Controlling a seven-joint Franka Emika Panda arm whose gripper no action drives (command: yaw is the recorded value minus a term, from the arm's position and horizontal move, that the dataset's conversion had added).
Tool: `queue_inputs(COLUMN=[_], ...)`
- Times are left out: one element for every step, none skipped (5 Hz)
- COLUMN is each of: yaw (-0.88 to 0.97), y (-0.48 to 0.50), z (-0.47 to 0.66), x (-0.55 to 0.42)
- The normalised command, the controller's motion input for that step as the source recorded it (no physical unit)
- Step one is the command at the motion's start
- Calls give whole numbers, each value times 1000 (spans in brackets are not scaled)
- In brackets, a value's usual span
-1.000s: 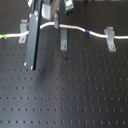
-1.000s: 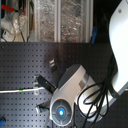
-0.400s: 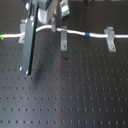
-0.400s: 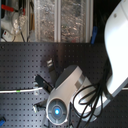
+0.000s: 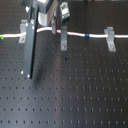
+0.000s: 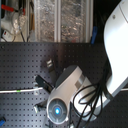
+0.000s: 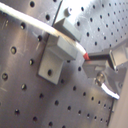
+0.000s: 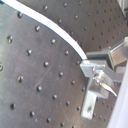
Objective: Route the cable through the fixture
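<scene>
White cable (image 5: 75, 34) runs across the black pegboard (image 5: 75, 90), lying in the grey clips; the middle clip (image 5: 63, 38) is my landmark. Just beside that clip, the gripper (image 7: 89, 64) pinches the cord. I judge a hard pull could drag the cord out of that clip or let it slip from the fingertips.

Black perforated board (image 5: 75, 95), seen in both exterior views (image 6: 20, 65): you had a matte surface with a regular grid of small holes filling the frame in the first exterior view. Along the top of the second exterior view, behind the board, you had clear plastic-wrapped bins (image 6: 60, 20) standing side by side, with blurred red-and-white clutter (image 6: 10, 15) at the second exterior view's left.
</scene>
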Motion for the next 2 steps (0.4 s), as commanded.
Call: queue_inputs(yaw=[-477, 0], y=[-483, -10], z=[250, 0], x=[1, -3])
